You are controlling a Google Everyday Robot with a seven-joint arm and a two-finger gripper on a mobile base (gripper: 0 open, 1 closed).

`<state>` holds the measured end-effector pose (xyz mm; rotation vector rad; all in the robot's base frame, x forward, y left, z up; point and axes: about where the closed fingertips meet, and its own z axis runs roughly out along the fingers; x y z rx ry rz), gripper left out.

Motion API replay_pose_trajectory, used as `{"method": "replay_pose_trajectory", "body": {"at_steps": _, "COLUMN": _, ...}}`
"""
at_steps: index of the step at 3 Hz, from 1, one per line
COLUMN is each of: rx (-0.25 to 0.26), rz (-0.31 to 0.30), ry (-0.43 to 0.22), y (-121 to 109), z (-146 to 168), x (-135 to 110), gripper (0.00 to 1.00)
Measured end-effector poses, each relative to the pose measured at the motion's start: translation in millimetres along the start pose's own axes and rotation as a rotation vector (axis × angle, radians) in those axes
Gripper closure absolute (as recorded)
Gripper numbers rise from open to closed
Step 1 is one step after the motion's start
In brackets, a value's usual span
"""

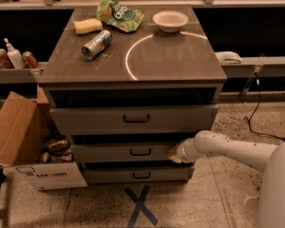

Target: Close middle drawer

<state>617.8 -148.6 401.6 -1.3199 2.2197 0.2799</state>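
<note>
The middle drawer [118, 152] is a grey front panel with a small dark bar handle [140, 152], set between the top and bottom drawers of the cabinet. It stands only slightly out from the cabinet face. My white arm reaches in from the right, and the gripper [175, 152] presses against the right end of the middle drawer's front. The top drawer [133, 118] sticks out further than the others, with a dark gap above it.
On the cabinet top [180, 61] lie a yellow sponge [88, 25], a can on its side [96, 44], a green chip bag [119, 14] and a white bowl [170, 20]. An open cardboard box [19, 141] stands on the floor at left. A blue X [140, 205] marks the floor.
</note>
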Motion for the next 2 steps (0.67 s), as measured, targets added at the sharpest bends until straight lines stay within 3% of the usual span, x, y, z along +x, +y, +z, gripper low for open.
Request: {"method": "replay_pose_trajectory", "body": {"at_steps": 2, "rx": -0.073, "rz": -0.036, "ry": -0.048, "y": 34, "z": -45, "x": 25, "gripper": 1.00}}
